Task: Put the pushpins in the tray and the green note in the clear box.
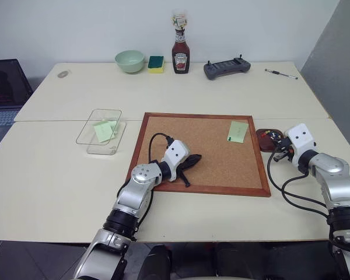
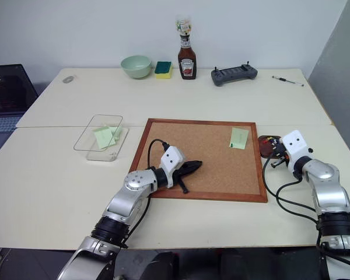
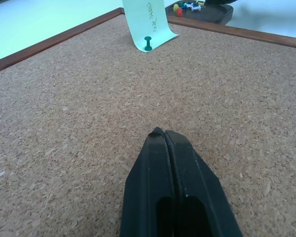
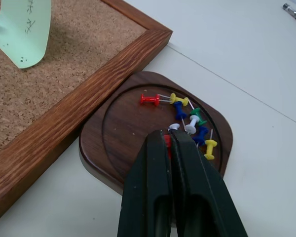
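Observation:
A pale green note is pinned near the far right corner of the corkboard by a green pushpin. Just off the board's right edge sits the dark brown tray with several coloured pushpins in it. My right gripper hovers over the tray, shut on a red pushpin that peeks out at its fingertips. My left gripper rests shut and empty over the board's near left part. The clear box stands left of the board with green notes inside.
Along the table's far edge are a pale green bowl, a sponge, a ketchup bottle, a dark controller and a pen. A laptop sits at the far left.

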